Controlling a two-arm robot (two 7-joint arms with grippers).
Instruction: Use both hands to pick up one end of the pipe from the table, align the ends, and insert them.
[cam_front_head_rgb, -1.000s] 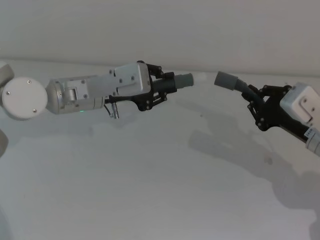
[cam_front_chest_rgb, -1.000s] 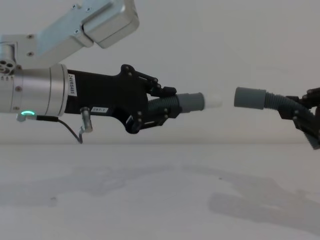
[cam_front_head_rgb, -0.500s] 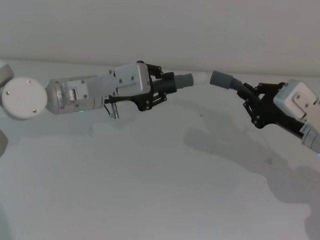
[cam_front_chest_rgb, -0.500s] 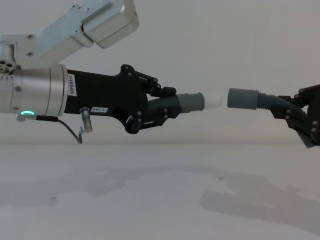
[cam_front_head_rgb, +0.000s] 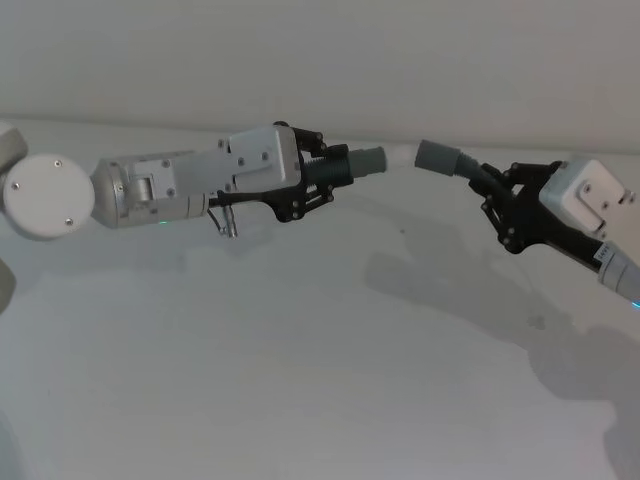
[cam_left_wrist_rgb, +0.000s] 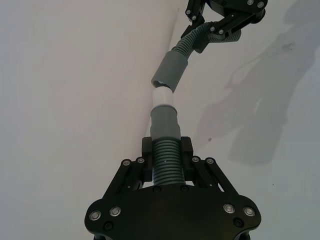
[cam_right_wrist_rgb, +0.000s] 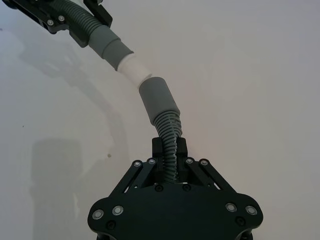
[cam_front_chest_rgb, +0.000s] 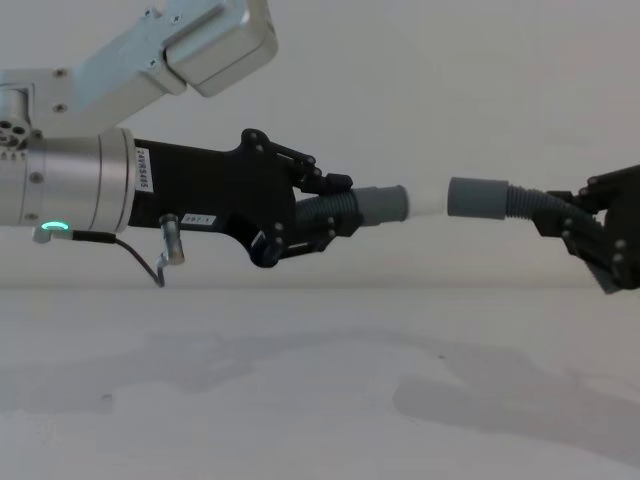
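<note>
My left gripper (cam_front_head_rgb: 322, 178) is shut on the ribbed bend of one dark grey pipe piece (cam_front_chest_rgb: 335, 212), held in the air over the white table (cam_front_head_rgb: 300, 380). That piece's grey cuff (cam_front_chest_rgb: 382, 203) and pale tip (cam_front_chest_rgb: 426, 200) point right. My right gripper (cam_front_head_rgb: 503, 207) is shut on the ribs of the other piece (cam_right_wrist_rgb: 170, 137), and its grey cuff (cam_front_chest_rgb: 478, 197) faces left. In the left wrist view the pale tip (cam_left_wrist_rgb: 163, 96) sits at the mouth of the right cuff (cam_left_wrist_rgb: 170, 72). In the right wrist view the two pieces meet at a slight angle. The tip has not yet gone in.
Both arms cast shadows on the table (cam_front_chest_rgb: 300, 400) beneath them. An off-white wall (cam_front_head_rgb: 400, 60) runs behind the table's far edge. A thin cable and small metal stub (cam_front_chest_rgb: 170, 250) hang under my left wrist.
My right gripper has carried its piece leftward, closing the gap until its cuff reaches the pale tip. The left arm and its piece have stayed still.
</note>
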